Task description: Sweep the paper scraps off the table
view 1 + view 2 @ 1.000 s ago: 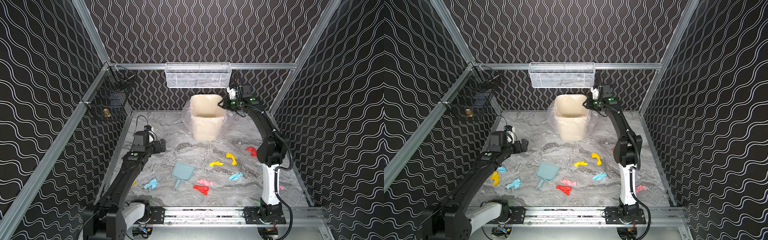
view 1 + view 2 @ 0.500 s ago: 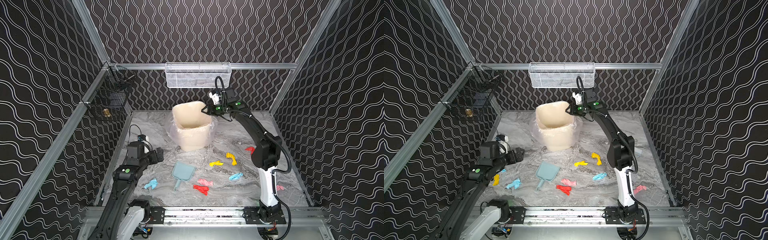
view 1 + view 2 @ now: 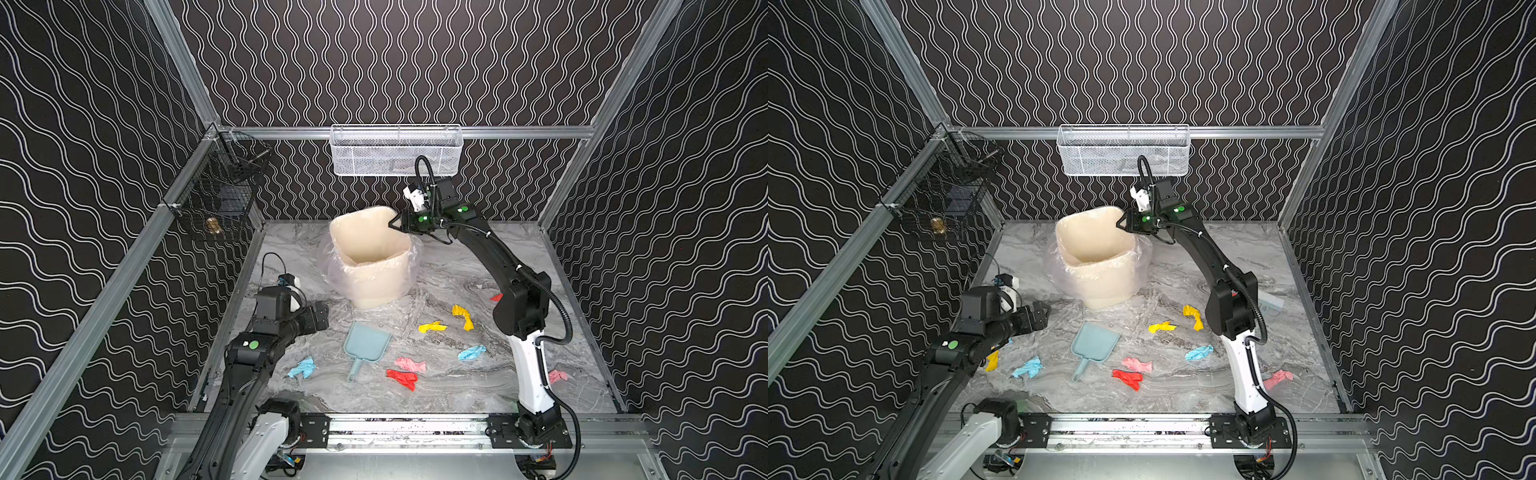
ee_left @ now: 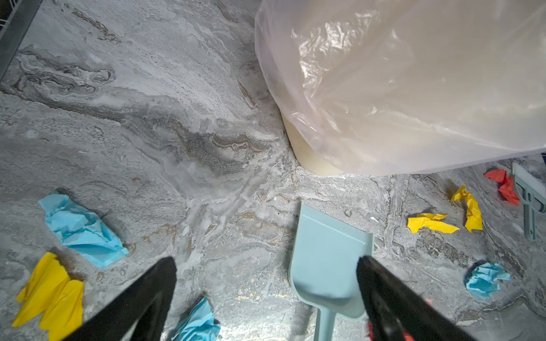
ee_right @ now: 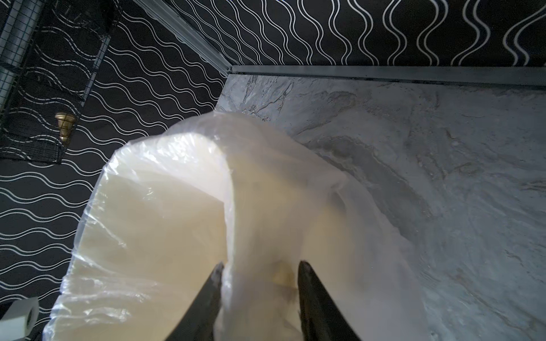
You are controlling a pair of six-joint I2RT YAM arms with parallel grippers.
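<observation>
Several paper scraps lie on the marble table: yellow ones, red ones, pink ones and blue ones, with another yellow scrap under my left arm. My left gripper hangs open and empty above the table, just left of the pale blue dustpan. My right gripper is part open astride the bag-lined rim of the cream bin, one finger inside and one outside.
A pale blue hand brush lies behind the right arm, next to a red scrap. A white mesh basket hangs on the back rail and a black wire basket on the left wall. A pink scrap lies front right.
My right gripper has dragged the bin leftwards and towards the front. My left arm has drawn back, still open.
</observation>
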